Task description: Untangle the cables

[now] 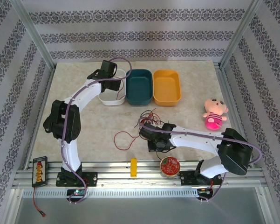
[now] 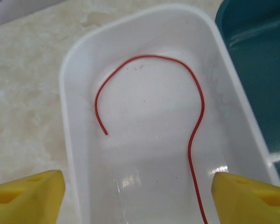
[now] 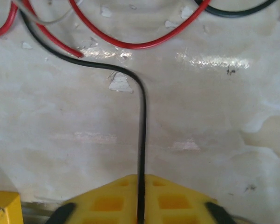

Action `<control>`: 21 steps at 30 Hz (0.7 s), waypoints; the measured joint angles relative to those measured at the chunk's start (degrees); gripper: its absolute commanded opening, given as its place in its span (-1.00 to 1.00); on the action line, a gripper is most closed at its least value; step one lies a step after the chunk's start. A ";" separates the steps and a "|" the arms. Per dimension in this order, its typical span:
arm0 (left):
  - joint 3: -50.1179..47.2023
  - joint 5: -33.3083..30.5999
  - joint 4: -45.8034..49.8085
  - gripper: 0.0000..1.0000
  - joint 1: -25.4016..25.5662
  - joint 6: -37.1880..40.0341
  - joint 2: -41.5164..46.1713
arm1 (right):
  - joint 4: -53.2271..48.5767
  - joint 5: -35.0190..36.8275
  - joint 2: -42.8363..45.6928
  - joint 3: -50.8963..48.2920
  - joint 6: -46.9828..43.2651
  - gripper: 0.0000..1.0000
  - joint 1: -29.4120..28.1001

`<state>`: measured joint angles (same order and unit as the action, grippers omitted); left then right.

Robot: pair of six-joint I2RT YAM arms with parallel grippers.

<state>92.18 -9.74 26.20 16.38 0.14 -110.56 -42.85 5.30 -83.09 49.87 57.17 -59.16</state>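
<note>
A pale marble table (image 1: 98,126), seen from above, is carrying three bins in a row near the upper middle of the frame: a white bin (image 1: 109,100), a teal bin (image 1: 140,86) and an orange bin (image 1: 167,87). The left arm is reaching up from the lower left to the white bin. In its wrist view the left gripper (image 2: 137,189) is hovering over that bin, its yellow fingers (image 2: 30,196) spread wide at the two lower corners of the frame and gripping nothing. One red cable (image 2: 201,109) is lying loose on the bin's floor, curving like a hook from the middle left, over the top and down to the bottom edge. At the centre of the overhead frame, the tangle of cables (image 1: 148,116) is sitting on the table just below the teal and orange bins, with a thin red loop (image 1: 123,140) trailing out to its lower left. The right arm is stretching in from the lower right to the tangle's lower edge. In its wrist view the right gripper (image 3: 140,186) is pressing its yellow fingers together at the bottom centre, pinching a black cable (image 3: 142,126). That cable is running straight up the frame, then bending left toward more red cables (image 3: 130,45) and a grey wire (image 3: 56,18) near the top edge. A pink plush doll (image 1: 215,113) is lying at the right of the overhead frame.
</note>
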 measured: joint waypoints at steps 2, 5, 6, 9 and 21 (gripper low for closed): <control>-0.02 -0.13 -0.02 0.71 0.00 0.00 1.84 | 0.02 0.50 -0.42 0.76 -0.46 -0.98 0.02; -0.07 -0.44 -0.07 0.71 0.00 0.00 4.37 | 0.50 1.55 -0.63 2.62 -1.25 -0.99 0.68; -0.13 -0.44 -0.09 0.68 0.00 0.00 4.94 | 0.92 1.81 -0.68 3.19 -1.75 -0.99 1.09; -0.24 0.07 -0.07 0.65 0.00 -0.20 5.73 | 2.01 2.86 -1.05 4.85 -3.65 -0.99 3.04; -12.87 20.79 -1.77 0.39 0.00 8.13 11.30 | 8.13 5.40 -7.69 9.77 -12.39 -1.00 12.98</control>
<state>79.31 11.05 24.43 16.38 8.27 -99.26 -34.72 10.70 -90.78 59.64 44.77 -46.17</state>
